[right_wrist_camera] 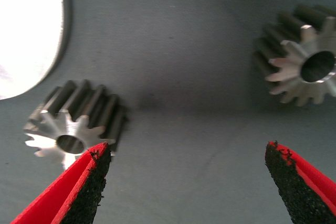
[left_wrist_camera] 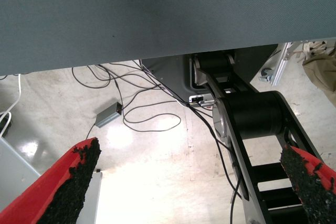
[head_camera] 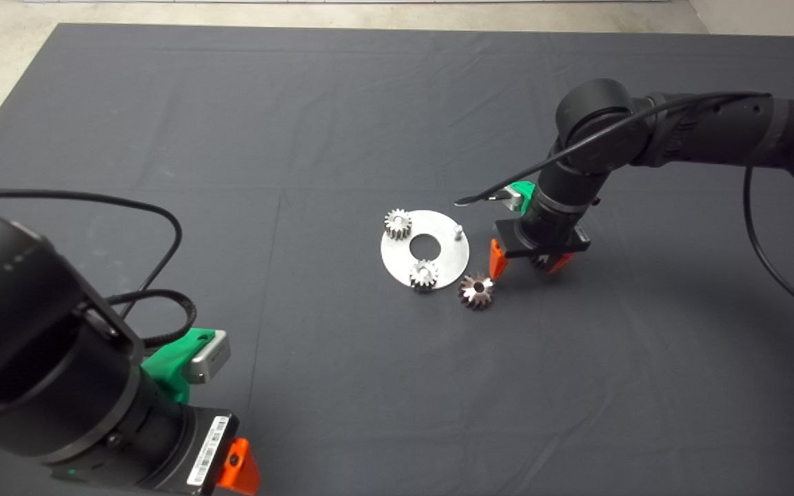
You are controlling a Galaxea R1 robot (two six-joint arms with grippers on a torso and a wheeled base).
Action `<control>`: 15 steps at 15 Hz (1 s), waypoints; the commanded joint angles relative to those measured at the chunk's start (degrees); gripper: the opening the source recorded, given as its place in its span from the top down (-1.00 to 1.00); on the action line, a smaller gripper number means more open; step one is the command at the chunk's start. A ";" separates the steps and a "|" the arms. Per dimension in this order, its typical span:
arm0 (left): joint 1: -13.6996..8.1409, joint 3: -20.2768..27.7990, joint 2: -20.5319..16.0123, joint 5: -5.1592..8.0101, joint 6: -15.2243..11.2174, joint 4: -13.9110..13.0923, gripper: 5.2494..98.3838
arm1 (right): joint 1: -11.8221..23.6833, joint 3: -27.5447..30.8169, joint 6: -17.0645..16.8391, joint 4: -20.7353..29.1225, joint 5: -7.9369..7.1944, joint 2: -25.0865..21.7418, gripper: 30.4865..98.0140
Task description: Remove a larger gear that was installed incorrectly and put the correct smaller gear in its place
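Noted larger gear (head_camera: 476, 291) off at plate (head_camera: 438, 238) edge, right gripper (right_wrist_camera: 184, 150) open beside it, left gripper (left_wrist_camera: 189, 182) open at mat's near-left corner; next, centre over smaller gear (right_wrist_camera: 302, 72) and close.

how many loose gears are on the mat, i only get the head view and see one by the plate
Observer: Two. Besides the gear by the plate, the right wrist view shows a second gear lying on the mat; in your view the arm hides it.
Operator: is the right gripper holding anything
Observer: No. The right gripper is open and empty, with both gears lying beyond its fingertips.
Operator: and the left one
Observer: The left gripper is open too, facing only floor and cables.
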 commanded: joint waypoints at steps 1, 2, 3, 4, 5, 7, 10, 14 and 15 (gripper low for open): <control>-0.70 0.26 0.06 -0.02 0.16 0.16 -0.78 | 1.78 -0.31 -1.70 2.54 -7.30 -2.84 -0.41; -0.70 0.26 0.06 -0.02 0.16 0.16 -0.78 | 1.78 0.13 -1.70 2.54 -7.30 -3.35 -0.41; -0.70 0.26 -0.03 -0.02 0.16 0.16 -0.78 | 1.78 0.57 -1.79 2.31 -7.30 -3.87 -0.41; -0.70 0.26 -0.03 -0.02 0.16 0.16 -0.78 | 1.78 0.57 -2.57 2.10 -7.30 -4.35 -0.41; -0.70 0.35 -0.12 -0.02 0.16 0.16 -0.78 | 1.78 0.57 -3.34 1.84 -7.30 -4.99 -0.41; -0.70 0.53 -0.12 -0.02 0.16 0.16 -0.78 | 1.78 0.31 -4.60 1.84 -7.30 -7.13 -0.41; -0.70 0.44 -0.03 -0.02 0.07 0.16 -0.78 | 1.78 0.35 -6.05 1.80 -7.30 -8.49 -0.41; -0.70 0.53 -0.12 0.07 0.07 0.16 -0.78 | 1.78 0.64 -6.71 -1.79 -7.30 -8.71 -0.41; -0.70 0.53 -0.12 0.07 0.07 0.16 -0.78 | 1.78 0.66 -6.71 -2.45 -7.30 -8.45 -0.41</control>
